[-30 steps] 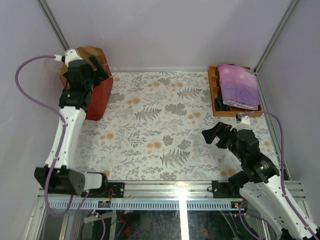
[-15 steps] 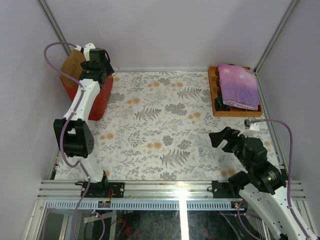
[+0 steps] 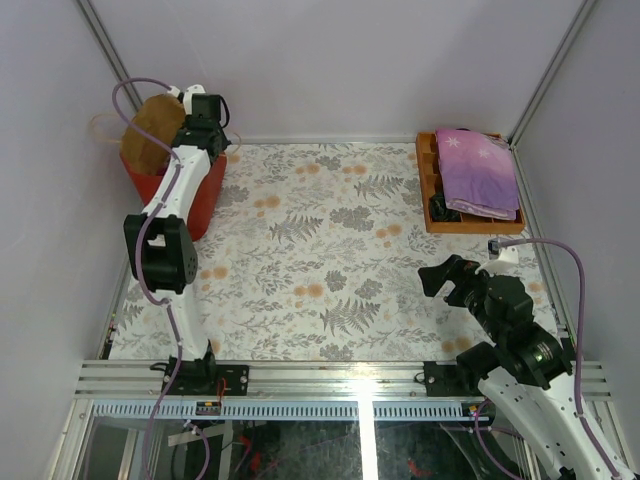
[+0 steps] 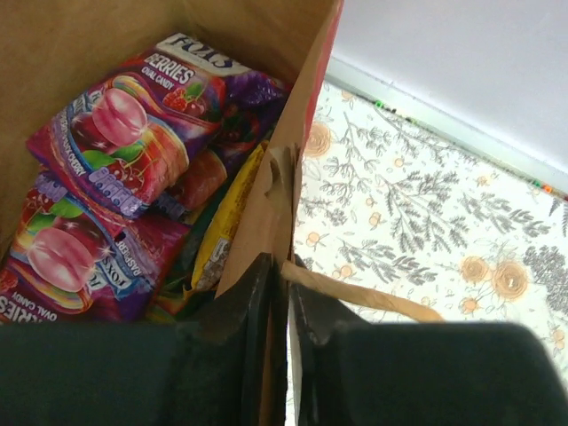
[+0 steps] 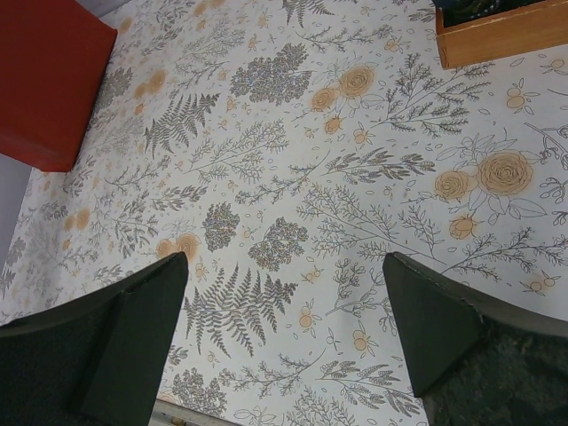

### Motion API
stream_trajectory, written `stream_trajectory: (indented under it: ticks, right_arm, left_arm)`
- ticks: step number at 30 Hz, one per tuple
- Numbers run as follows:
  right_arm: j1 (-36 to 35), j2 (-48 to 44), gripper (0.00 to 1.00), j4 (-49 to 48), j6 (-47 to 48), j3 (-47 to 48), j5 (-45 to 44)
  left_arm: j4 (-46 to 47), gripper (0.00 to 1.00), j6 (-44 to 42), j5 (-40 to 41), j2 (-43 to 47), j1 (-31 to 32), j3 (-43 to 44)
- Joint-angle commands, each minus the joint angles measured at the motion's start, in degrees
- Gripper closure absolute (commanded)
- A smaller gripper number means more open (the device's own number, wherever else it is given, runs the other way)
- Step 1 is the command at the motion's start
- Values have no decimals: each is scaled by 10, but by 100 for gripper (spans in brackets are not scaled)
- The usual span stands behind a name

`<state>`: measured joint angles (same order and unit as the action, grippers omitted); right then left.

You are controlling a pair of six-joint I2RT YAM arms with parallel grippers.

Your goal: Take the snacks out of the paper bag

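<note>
Your L hand [image 4: 279, 277] has gone from wide apart to pinched on the paper bag [image 4: 271, 200] wall, far-left of counter [image 5: 293, 133]. Bag looks steadied. The snacks [image 4: 115, 151] are all inside, none out yet. R hand [image 5: 284, 302]: fingers apart, idle.

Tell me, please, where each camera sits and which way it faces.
Top: above and behind the robot, looking down on the table; left arm and right arm show.
Left wrist: over the bag, looking in at the snacks; its fingers flank the bag's wall.
Right wrist: low over the table, facing its far side; its open fingers show.
Shared: top and right wrist both see bag and tray.
</note>
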<state>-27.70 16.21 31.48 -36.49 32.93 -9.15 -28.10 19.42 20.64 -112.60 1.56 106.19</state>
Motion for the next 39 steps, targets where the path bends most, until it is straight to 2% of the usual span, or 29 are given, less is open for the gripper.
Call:
stream_trajectory:
  ticks: [1,7,14,23,31,33,34,35,37,38,39]
  right_arm:
    - [-1,3,1,-5,-5,0,-8]
    - [-1,13,1,-21,-13,-14,0]
    - [-1,42,1,-46,-33,-36,22]
    - [-1,65,1,-70,-51,-61,52]
    - [-1,75,1,-93,-62,-90,77]
    - [-1,81,1,-97,-63,-93,81]
    - [-1,83,0,-99,-63,-95,83]
    - [-1,87,1,-101,-62,-96,85]
    - [-1,93,1,-106,-61,-97,86]
    - [-1,95,0,-108,-61,-96,88]
    - [-1,98,0,-110,-61,-96,89]
  left_arm:
    - [-13,99,3,-13,6,6,-5]
    - [26,100,-19,55,58,66,-103]
    - [103,100,-33,146,75,193,-223]
    - [123,100,-11,254,-10,304,-269]
    - [149,100,72,252,-87,340,-308]
    - [155,89,80,249,-90,350,-313]
    - [161,79,80,245,-87,357,-316]
    - [166,65,78,241,-81,363,-318]
    - [175,31,67,231,-63,374,-320]
    - [176,18,61,224,-50,380,-320]
    - [175,8,53,212,-33,383,-318]
